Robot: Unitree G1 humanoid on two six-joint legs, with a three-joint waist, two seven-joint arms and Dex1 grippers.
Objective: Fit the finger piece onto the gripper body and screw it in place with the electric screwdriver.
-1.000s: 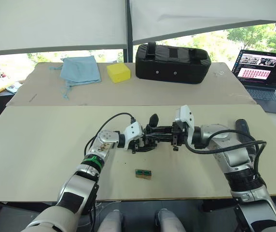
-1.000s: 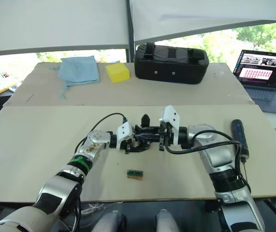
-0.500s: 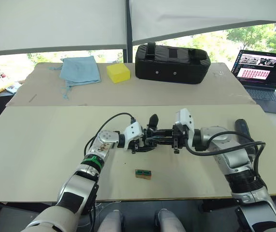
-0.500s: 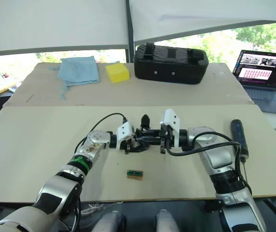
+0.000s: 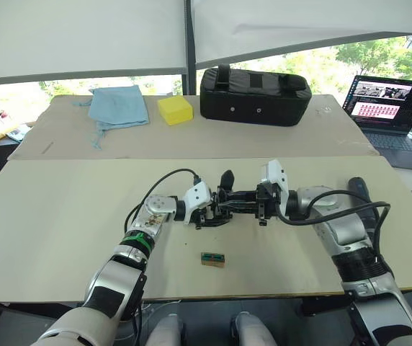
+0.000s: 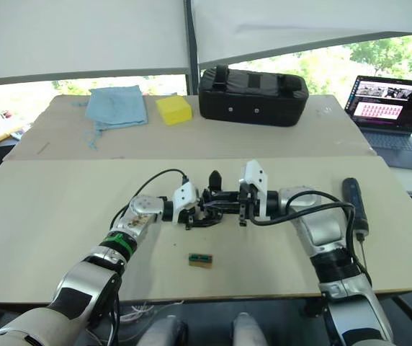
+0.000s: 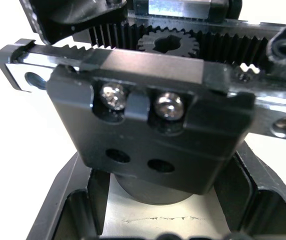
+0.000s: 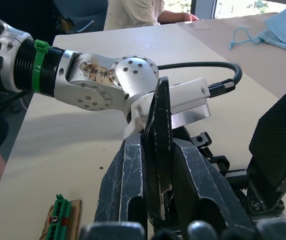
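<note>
— What differs from a second ago?

— Very little. The right gripper (image 5: 253,202) with the finger piece (image 8: 159,145) has crept a touch toward the left gripper (image 5: 209,211), and the right forearm has swung slightly inward. The whole picture has also shifted a bit, so some of that is the camera. The gripper body (image 5: 224,205) sits where it was, and so does the small green connector on its brown pad (image 5: 214,259) on the table (image 5: 62,216).

— How do the grippers stand?

— The right wrist view shows the right gripper's two black fingers (image 8: 125,185) pressed together on the finger piece, which stands thin and upright between them. In the left wrist view the left gripper's fingers (image 7: 65,210) stand either side of the gripper body, clamped on its round base; two screw heads, two bare holes below them, and a toothed rack with a pinion face that camera.

— And the piece relative to the body?

— Just beside it on the robot's right, at about the same height. The body's own pointed finger (image 5: 227,178) sticks up between the two grippers. Whether the piece touches the body I cannot tell.

— The electric screwdriver?

— The electric screwdriver (image 6: 354,205) lies on the table well out to the right, beyond the right elbow, untouched. At the far side of the table are a black case (image 5: 255,94), a yellow block (image 5: 176,109), a blue cloth (image 5: 119,105) and a laptop (image 5: 390,115).
</note>
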